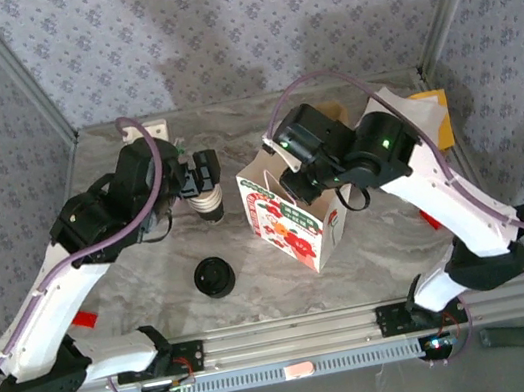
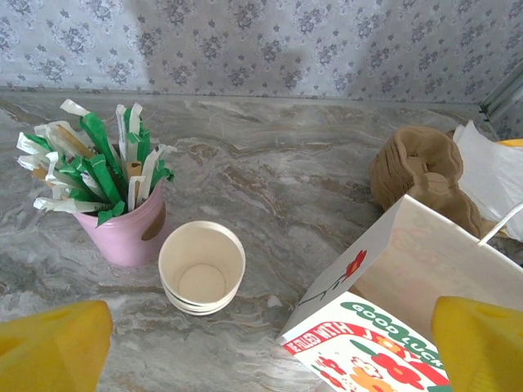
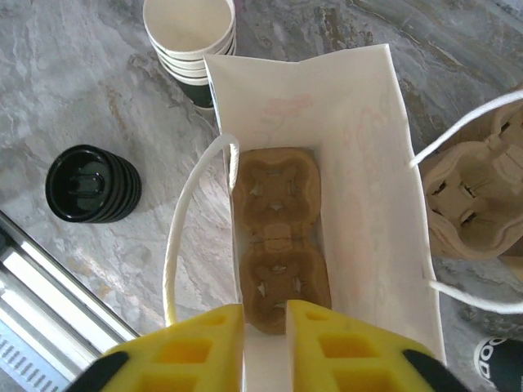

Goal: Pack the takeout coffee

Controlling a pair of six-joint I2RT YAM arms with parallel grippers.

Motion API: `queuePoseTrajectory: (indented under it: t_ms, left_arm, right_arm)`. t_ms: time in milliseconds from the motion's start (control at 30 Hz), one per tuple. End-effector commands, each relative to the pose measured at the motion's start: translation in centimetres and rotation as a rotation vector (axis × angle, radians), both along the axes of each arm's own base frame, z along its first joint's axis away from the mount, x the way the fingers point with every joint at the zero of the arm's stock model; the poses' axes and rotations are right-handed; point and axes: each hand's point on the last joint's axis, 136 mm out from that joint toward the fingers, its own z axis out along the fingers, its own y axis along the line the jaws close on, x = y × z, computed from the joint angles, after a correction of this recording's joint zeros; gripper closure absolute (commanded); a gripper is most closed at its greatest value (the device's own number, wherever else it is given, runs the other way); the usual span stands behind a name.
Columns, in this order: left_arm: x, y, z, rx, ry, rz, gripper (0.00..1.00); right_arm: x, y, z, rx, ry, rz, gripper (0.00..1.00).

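Note:
The takeout coffee is only partly in view. A white paper bag (image 1: 293,226) with red flower print stands open mid-table. In the right wrist view a brown cup carrier (image 3: 278,237) lies on the floor of the paper bag (image 3: 368,163). My right gripper (image 3: 265,327) hangs over the bag's near end, also seen from above (image 1: 282,167). Its jaws stand close together with a narrow gap, white paper shows in it, and I cannot tell whether they pinch it. My left gripper (image 2: 265,351) is wide open above the lidless cup stack (image 2: 202,265), holding nothing.
A stack of black lids (image 1: 214,276) sits left of the bag, near the front. A pink cup of green sachets (image 2: 122,233) stands beside the cup stack (image 1: 208,203). Spare brown carriers (image 2: 421,171) and white napkins (image 2: 494,171) lie behind the bag. The dark lettered coffee cup sits at the corner.

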Motion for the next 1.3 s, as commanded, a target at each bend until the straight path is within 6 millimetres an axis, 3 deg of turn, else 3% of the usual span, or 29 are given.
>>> queuePoseTrajectory:
  t_ms: [0, 100, 300, 533, 700, 867, 1067, 1267]
  left_arm:
    - [-0.4, 0.9, 0.4, 0.000, -0.019, 0.002, 0.00]
    - [-0.4, 0.6, 0.3, -0.004, -0.016, -0.012, 0.00]
    - [-0.4, -0.1, 0.0, -0.003, -0.008, -0.043, 0.00]
    - [-0.8, 0.1, -0.7, -0.013, 0.013, -0.040, 0.00]
    - [-1.0, 0.3, -0.8, -0.011, 0.014, -0.040, 0.00]
    - [-0.9, 0.2, -1.0, -0.009, 0.016, -0.042, 0.00]
    - [-0.7, -0.4, -1.3, -0.011, 0.022, -0.051, 0.00]
    - [-0.5, -0.7, -1.1, -0.011, 0.023, -0.059, 0.00]
  right_arm:
    - [-0.1, -0.3, 1.0, 0.025, -0.003, 0.026, 0.89]
    - [0.0, -0.4, 1.1, 0.025, 0.009, 0.031, 1.00]
    - [0.5, -0.2, -1.6, 0.000, 0.159, 0.048, 1.00]
    - [3.8, 0.7, -5.2, -0.096, 0.252, 0.006, 1.00]
    - [5.1, 0.8, -7.2, -0.150, 0.300, 0.013, 1.00]
    - [4.7, 0.1, -8.4, -0.194, 0.355, 0.018, 1.00]
    - [4.2, 0.3, -6.4, -0.115, 0.320, 0.021, 1.00]
    - [3.4, -1.7, -10.6, -0.288, 0.416, 0.042, 1.00]
